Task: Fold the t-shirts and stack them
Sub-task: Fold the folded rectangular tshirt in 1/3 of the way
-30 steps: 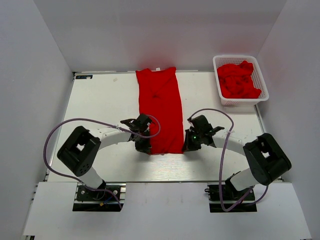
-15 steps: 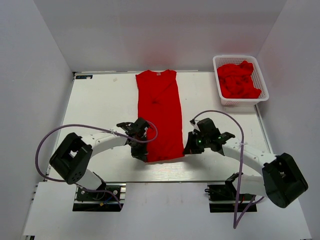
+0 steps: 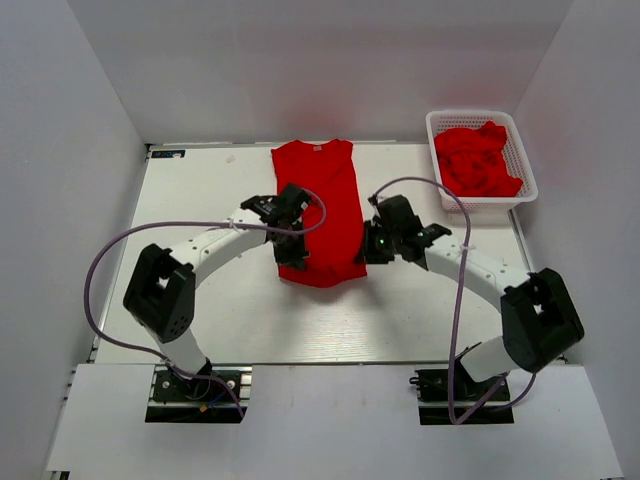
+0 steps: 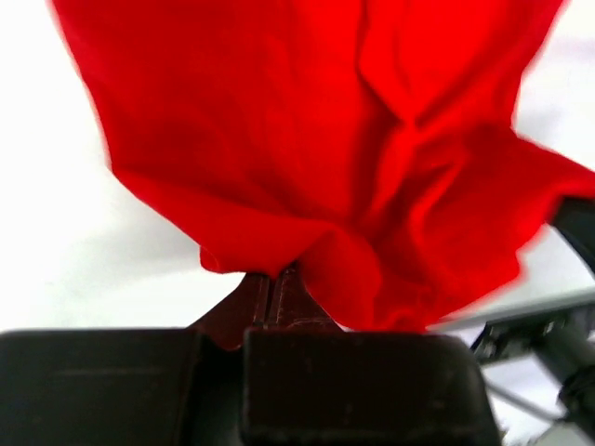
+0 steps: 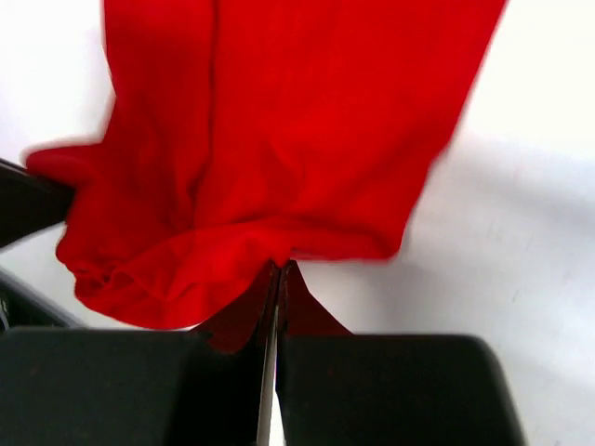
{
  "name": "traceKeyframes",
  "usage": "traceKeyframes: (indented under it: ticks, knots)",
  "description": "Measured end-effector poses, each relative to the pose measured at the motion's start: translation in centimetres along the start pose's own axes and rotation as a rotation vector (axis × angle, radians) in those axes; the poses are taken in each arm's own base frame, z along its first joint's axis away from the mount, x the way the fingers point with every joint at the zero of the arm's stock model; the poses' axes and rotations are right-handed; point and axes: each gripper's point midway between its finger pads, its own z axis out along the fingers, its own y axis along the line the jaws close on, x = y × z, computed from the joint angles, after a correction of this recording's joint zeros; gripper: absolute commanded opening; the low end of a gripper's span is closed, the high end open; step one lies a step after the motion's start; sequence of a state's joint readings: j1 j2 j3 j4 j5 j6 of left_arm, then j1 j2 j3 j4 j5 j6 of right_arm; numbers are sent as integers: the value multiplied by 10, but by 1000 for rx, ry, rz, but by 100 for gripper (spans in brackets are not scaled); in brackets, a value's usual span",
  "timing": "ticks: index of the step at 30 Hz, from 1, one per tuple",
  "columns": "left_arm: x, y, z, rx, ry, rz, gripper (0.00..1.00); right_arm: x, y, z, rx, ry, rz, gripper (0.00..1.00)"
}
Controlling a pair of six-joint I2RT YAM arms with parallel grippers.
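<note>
A bright red t-shirt (image 3: 322, 200) lies lengthways on the white table, its collar at the far end. Its near hem is lifted and carried toward the collar, so the cloth sags in a fold between my two grippers. My left gripper (image 3: 289, 258) is shut on the hem's left corner; the wrist view shows the cloth (image 4: 372, 167) bunched above the pinched fingertips (image 4: 271, 279). My right gripper (image 3: 366, 252) is shut on the right corner, with the shirt (image 5: 279, 130) hanging from its fingertips (image 5: 279, 271). More red t-shirts (image 3: 477, 160) lie crumpled in the basket.
The white mesh basket (image 3: 530, 185) stands at the table's far right corner. Both arms reach in over the table's middle, their purple cables arching above them. White walls close in the left, right and back sides.
Both grippers have moved away from the near edge toward the far end, lifting the shirt's hem with them. The shirt's visible length has shortened as the lower part folds over.
</note>
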State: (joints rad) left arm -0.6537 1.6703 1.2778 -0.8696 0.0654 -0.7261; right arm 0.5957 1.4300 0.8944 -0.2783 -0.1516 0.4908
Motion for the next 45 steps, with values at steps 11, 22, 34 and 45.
traceKeyframes:
  ticks: [11, 22, 34, 45]
  knots:
    - [-66, 28, 10, -79, -40, -95, 0, -82, -1, 21, 71, -87, -35, 0]
    - [-142, 20, 18, -43, -125, -66, 0, -132, -15, 38, 109, -100, -45, 0]
    - [-173, 47, 34, -47, -118, -110, 0, -160, -34, 61, 108, -87, -20, 0]
    - [-199, 44, 43, 15, -153, -101, 0, -186, -43, 77, 62, -95, 6, 0]
